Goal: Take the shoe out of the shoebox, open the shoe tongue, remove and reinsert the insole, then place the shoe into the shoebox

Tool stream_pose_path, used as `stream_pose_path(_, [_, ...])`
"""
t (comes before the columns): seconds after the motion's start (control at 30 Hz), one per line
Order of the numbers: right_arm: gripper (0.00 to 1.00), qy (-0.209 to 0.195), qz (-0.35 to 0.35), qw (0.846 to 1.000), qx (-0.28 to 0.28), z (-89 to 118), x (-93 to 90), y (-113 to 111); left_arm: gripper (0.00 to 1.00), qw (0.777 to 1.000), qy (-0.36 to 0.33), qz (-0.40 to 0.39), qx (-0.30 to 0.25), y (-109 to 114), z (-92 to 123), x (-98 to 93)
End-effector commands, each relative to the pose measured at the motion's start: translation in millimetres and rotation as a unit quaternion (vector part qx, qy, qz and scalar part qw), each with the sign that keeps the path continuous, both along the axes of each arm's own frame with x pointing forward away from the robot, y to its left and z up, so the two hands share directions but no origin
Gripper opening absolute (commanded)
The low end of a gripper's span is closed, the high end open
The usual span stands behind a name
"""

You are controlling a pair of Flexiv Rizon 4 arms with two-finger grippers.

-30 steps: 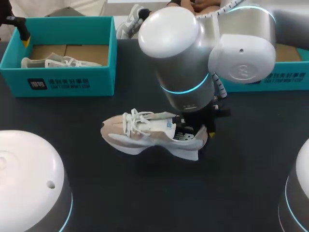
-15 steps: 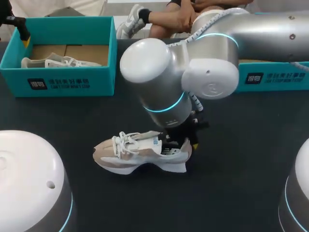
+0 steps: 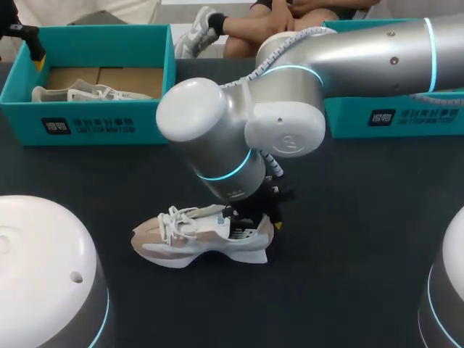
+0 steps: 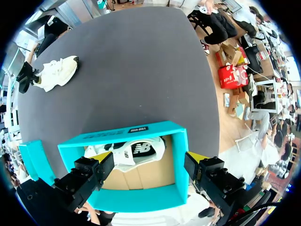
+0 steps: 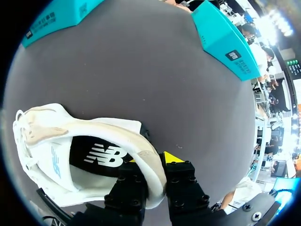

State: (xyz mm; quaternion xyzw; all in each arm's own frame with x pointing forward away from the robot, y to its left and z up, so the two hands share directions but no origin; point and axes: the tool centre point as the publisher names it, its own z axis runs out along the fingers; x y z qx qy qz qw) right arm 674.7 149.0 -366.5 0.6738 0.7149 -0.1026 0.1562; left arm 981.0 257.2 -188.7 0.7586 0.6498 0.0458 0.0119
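the shoe point(image 3: 199, 235) is out on the dark worktop point(image 3: 362, 217), about in the middle, with the toe toward my left side. i cannot tell if its sole already rests flat or hangs just above the surface. the right gripper point(image 5: 155, 165) is closed tight on the heel rim, one finger inside the shoe and one outside it. the left gripper point(image 4: 148, 165) is wide open with nothing in it, and it hangs over the shoebox point(image 4: 122, 136) at the far left, where a second shoe point(image 4: 134, 153) lies. the step now, i think, is to set the shoe down and make it ready for opening the tongue point(image 5: 52, 162). to do it well, the sole should sit fully flat before any pulling starts, and the right gripper should hold the heel firm so the shoe does not slide or tip. the inner finger is close to the dark insole point(image 5: 101, 155). if it pins the insole, this could block the removal later, so a shallow grip on the rim seems better.
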Motion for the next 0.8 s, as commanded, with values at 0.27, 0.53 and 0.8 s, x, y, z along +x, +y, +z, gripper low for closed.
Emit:
stream_pose_path(0.27, [0.97,-0.014,-0.009,1.000,-0.007,0.7,3.5,-2.8,1.00,1.000,-0.002,0.000,0.000,0.1,-0.1,-1.1])
stream_pose_path(0.53, [1.00,-0.010,0.025,1.000,0.014,32.9,-2.9,4.1,1.00,1.000,-0.002,0.000,0.000,0.1,-0.1,-1.1])
stream_pose_path(0.8, [1.00,0.017,0.188,0.975,0.119,66.8,-3.9,15.6,1.00,1.000,-0.002,0.000,0.000,0.1,-0.1,-1.1])
